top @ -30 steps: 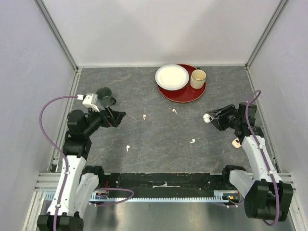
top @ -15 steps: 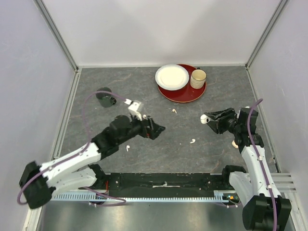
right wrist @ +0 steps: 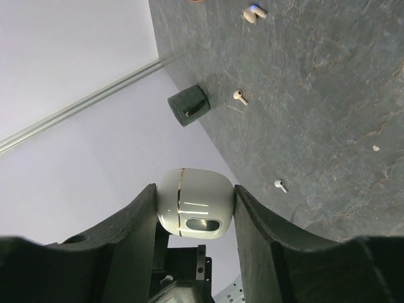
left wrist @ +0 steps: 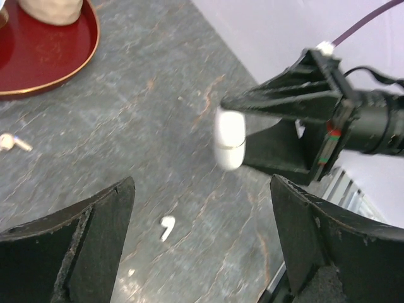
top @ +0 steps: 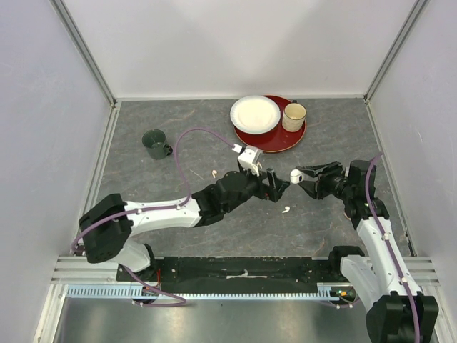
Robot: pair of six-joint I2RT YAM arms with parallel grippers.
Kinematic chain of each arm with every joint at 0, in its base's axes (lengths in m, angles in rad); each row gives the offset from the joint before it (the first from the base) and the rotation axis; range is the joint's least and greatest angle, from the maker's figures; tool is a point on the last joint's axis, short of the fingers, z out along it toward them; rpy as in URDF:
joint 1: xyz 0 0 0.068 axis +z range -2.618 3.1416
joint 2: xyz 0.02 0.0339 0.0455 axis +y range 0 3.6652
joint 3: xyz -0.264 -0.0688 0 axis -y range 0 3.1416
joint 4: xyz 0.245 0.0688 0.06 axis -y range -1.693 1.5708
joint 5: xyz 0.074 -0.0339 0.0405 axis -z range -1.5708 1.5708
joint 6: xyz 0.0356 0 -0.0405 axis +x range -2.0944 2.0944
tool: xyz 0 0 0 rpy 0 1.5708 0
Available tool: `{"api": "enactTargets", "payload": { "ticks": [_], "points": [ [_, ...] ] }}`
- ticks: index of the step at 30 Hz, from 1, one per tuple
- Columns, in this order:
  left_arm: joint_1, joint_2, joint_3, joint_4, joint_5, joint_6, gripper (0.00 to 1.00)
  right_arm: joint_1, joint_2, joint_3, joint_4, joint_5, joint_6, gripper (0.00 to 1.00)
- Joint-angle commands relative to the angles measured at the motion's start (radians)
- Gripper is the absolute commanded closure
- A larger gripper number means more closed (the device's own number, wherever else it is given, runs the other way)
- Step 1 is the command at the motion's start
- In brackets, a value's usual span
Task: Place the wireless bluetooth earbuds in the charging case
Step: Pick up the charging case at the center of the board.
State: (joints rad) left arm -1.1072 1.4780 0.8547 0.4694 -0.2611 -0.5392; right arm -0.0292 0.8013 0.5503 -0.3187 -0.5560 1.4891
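Two things have changed within the last second. The left arm, which was folded up beside the dark green mug (top: 156, 143) near the tabletop's left edge, has swung across the middle and now lies stretched low and nearly straight. The right arm has edged its load leftward to meet it. The left gripper (top: 278, 187) has its jaws spread wide with nothing between them, and its tips point at the charging case (top: 294, 175) from just beside it, not touching as far as I can tell. The right gripper (top: 305, 176) pinches that case by its sides and holds it in the air right of the tabletop's centre, forearm raised and wrist aimed left. The case's lid looks closed, so I take this as a set-up for the left gripper to steady or open it. No earbud is in hand. The wireless bluetooth earbuds (top: 285, 209) lie loose on the tabletop, one just toward the near edge from the grippers, another left of centre.
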Motion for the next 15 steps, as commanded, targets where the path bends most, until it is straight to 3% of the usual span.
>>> {"api": "enactTargets", "payload": {
  "ticks": [1,13,15],
  "points": [
    [-0.020,0.045,0.067,0.165,-0.075,-0.004,0.07,0.023,-0.008,0.042,0.015,-0.024,0.091,1.00],
    [-0.034,0.093,0.098,0.173,-0.024,-0.033,0.11,0.023,-0.002,0.057,0.017,-0.016,0.114,1.00],
    [-0.034,0.113,0.112,0.176,-0.012,-0.033,0.15,0.023,-0.001,0.060,0.015,-0.021,0.117,1.00]
  ]
}}
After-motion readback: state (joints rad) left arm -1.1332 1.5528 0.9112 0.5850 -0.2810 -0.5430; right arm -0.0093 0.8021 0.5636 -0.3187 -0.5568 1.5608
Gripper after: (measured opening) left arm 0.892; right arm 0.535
